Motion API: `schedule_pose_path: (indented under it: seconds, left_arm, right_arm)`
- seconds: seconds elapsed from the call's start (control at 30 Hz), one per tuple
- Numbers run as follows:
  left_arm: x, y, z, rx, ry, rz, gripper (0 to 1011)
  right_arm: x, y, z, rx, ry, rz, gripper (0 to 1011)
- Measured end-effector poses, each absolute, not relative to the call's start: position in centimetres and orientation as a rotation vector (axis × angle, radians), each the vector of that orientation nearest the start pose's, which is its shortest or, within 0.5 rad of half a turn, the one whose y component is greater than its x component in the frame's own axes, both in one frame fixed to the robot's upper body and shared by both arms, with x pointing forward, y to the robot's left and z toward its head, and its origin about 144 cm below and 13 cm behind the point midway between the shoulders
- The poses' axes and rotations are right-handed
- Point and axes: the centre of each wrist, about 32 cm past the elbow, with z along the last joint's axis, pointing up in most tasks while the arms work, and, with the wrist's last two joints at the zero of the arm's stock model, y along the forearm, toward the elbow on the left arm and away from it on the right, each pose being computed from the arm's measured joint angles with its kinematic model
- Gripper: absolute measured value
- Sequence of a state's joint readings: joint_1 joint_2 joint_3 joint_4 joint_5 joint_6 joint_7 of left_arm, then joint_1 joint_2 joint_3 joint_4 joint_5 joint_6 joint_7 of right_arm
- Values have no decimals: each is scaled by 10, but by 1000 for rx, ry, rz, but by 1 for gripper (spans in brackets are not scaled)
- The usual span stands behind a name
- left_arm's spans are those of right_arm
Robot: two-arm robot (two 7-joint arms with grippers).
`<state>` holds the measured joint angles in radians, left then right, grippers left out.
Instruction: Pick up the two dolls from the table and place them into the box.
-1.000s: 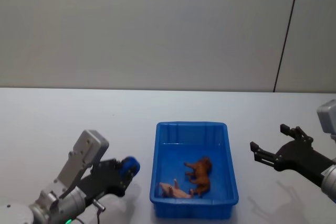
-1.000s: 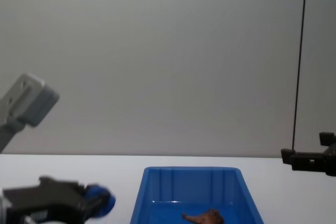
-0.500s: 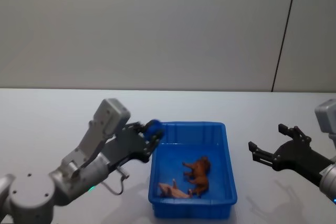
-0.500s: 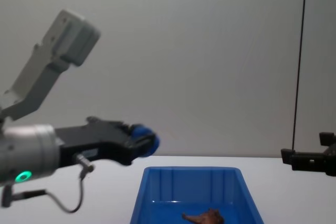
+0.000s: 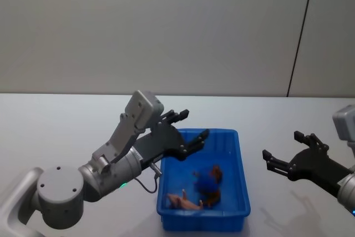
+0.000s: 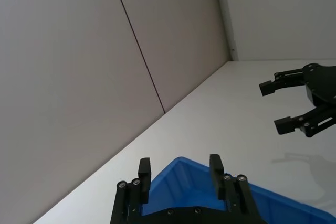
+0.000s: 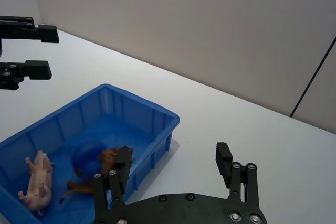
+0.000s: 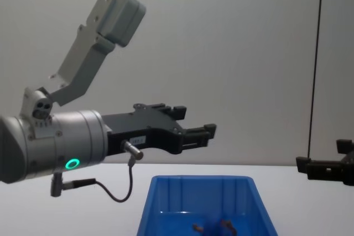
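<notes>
The left gripper (image 5: 187,126) was held above the box's (image 5: 242,192) far-left corner, its jaws spread and empty. Inside the box, the pale pink doll (image 5: 184,201) lay on its side, and the reddish-brown doll (image 5: 214,195) beside it was partly covered by a blurred blue object (image 5: 206,180). The right gripper (image 5: 287,156) was held over the white worktop (image 5: 66,126), jaws spread.

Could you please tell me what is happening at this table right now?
The left pincer hangs open above the back left corner of the blue bin. A blurred blue object is inside the bin, beside the reddish-brown animal figurine, apparently just let go. The pale pink figurine lies at the bin's front. The right pincer is open, off to the bin's right above the white table.
</notes>
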<state>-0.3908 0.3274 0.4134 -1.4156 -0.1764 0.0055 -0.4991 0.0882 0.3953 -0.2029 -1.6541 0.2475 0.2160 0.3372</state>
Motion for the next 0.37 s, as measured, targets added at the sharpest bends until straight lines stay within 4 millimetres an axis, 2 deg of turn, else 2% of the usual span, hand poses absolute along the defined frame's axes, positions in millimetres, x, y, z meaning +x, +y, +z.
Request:
schedule_pose_path:
  seconds: [0.03, 0.13, 0.23, 0.33, 0.37]
  left_arm:
    - [546, 215, 1211, 145, -242, 741, 719]
    - [545, 215, 1212, 133, -243, 734, 776]
    - [543, 215, 1212, 122, -245, 730, 905]
    - [542, 215, 1213, 116, -246, 728, 947]
    - [541, 215, 1213, 112, -247, 726, 999]
  right_arm:
    - [476, -272, 1192, -213, -7, -1034, 1001]
    - [476, -272, 1192, -213, -7, -1034, 1001]
    - [476, -272, 1192, -213, -7, -1034, 1001]
    - [476, -272, 1192, -213, -7, -1034, 1001]
    - [476, -272, 1192, -213, -7, -1034, 1001]
